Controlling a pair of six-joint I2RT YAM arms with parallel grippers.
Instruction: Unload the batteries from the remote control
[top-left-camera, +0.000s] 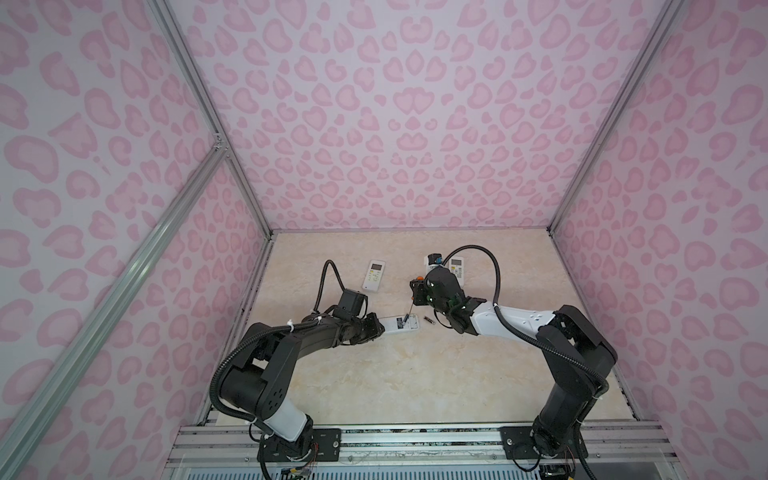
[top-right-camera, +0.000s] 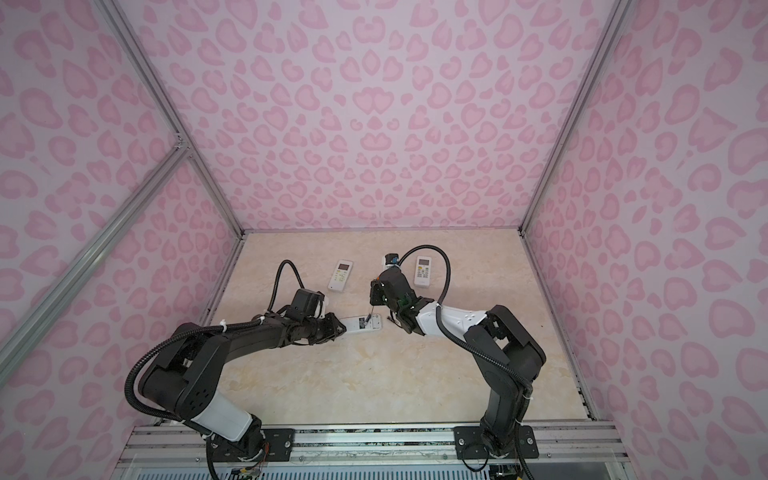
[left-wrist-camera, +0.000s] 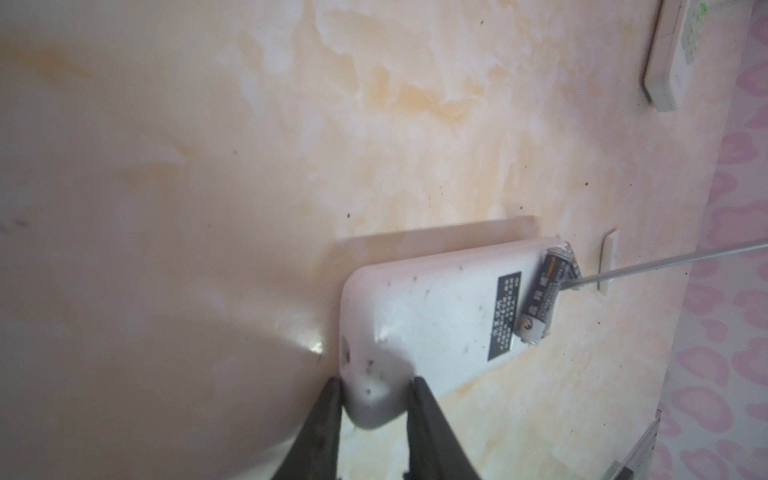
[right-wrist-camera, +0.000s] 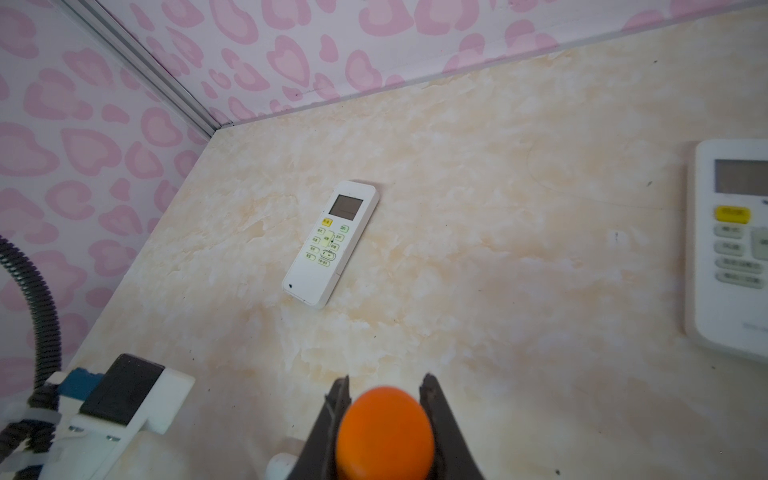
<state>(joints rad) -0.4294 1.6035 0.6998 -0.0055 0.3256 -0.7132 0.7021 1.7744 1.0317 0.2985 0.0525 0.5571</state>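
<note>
The battery (left-wrist-camera: 540, 295), black with a gold band, lay crosswise in the open compartment (left-wrist-camera: 571, 262) at the right end of the face-down remote (left-wrist-camera: 424, 316). It appeared partly raised out of the recess. Whether another cell sat beneath it could not be determined. The remote rested near the middle of the worktop (top-left-camera: 415, 374), lengthwise left to right.

The left claw (left-wrist-camera: 376, 386) was clenched on the near corner of the remote's left end, one finger against the short edge and the other against the near long edge. The screwdriver (left-wrist-camera: 665, 259) came in from the right, its tip touching the battery's side at about mid-length. The right claw (right-wrist-camera: 386, 380) was clenched on the screwdriver's orange handle.

A loose battery (top-left-camera: 427, 321) lay on the worktop just right of the remote. A small white cover (left-wrist-camera: 606, 262) lay just beyond the compartment end.

Two further remotes lay face up toward the far side: the left remote (top-left-camera: 374, 276) and the right remote (top-left-camera: 456, 266), the latter partly hidden by the right arm.
</note>
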